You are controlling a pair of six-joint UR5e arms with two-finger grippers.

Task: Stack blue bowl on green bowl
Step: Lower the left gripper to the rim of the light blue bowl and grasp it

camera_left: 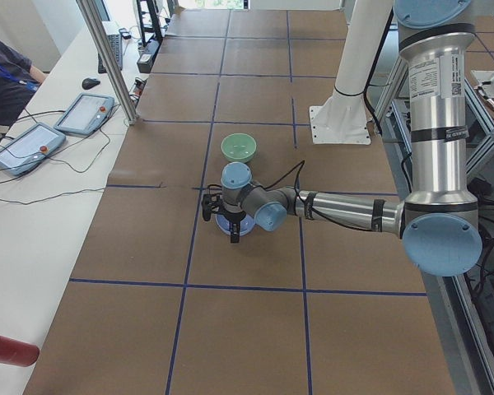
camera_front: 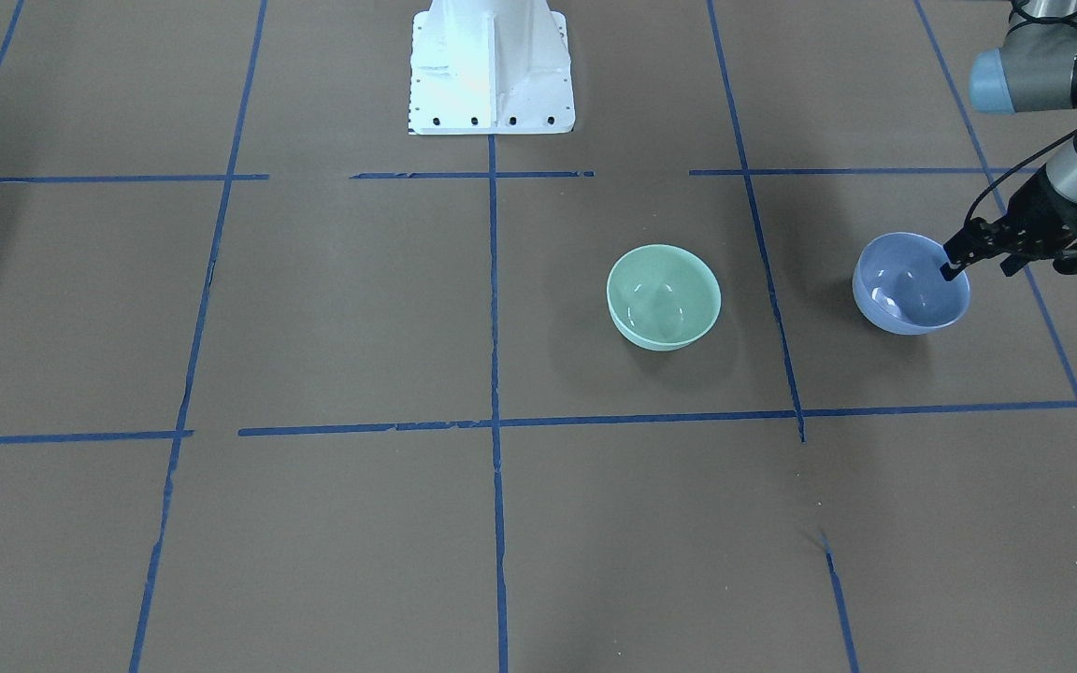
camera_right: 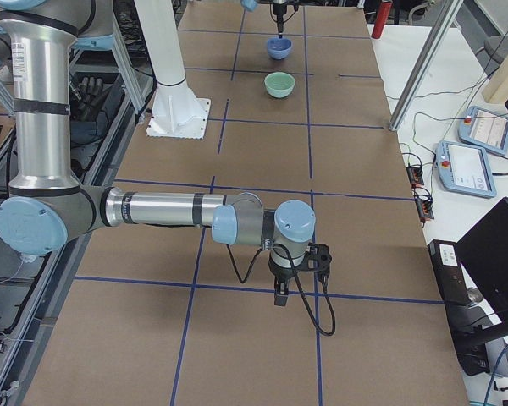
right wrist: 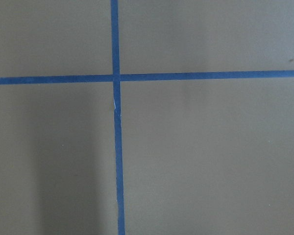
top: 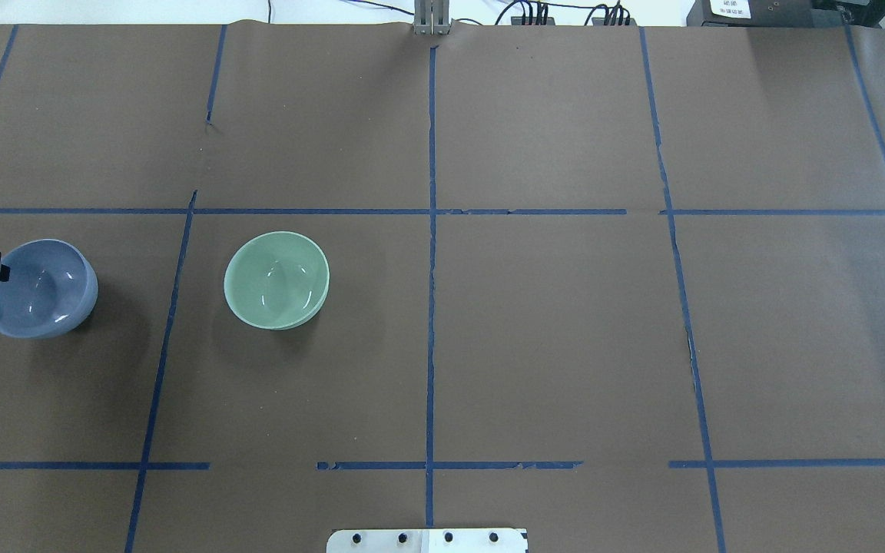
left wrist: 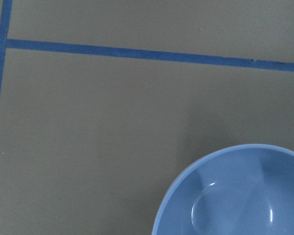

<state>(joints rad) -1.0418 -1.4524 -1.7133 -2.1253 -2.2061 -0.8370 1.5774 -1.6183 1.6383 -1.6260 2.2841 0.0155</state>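
Blue bowl (camera_front: pixel 912 297) sits on the table (camera_front: pixel 361 308) at the robot's far left, apart from the green bowl (camera_front: pixel 663 297), tape line (camera_front: pixel 768 280) between. Left gripper (camera_front: pixel 953 269) is at its outer rim, one finger inside; not yet clamped. Seat the rim deep, pinch firmly, and lift straight before you carry across. Right gripper (camera_right: pixel 281 292): open, empty.

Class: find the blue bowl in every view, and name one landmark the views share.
Front-facing: blue bowl, right of centre.
Overhead: left edge, mid-height.
Exterior left: centre, partly hidden.
Exterior right: top, middle.
Left wrist: bottom right, cropped.
Right wrist: not in it.
Landmark: green bowl beside it, in the four exterior views.
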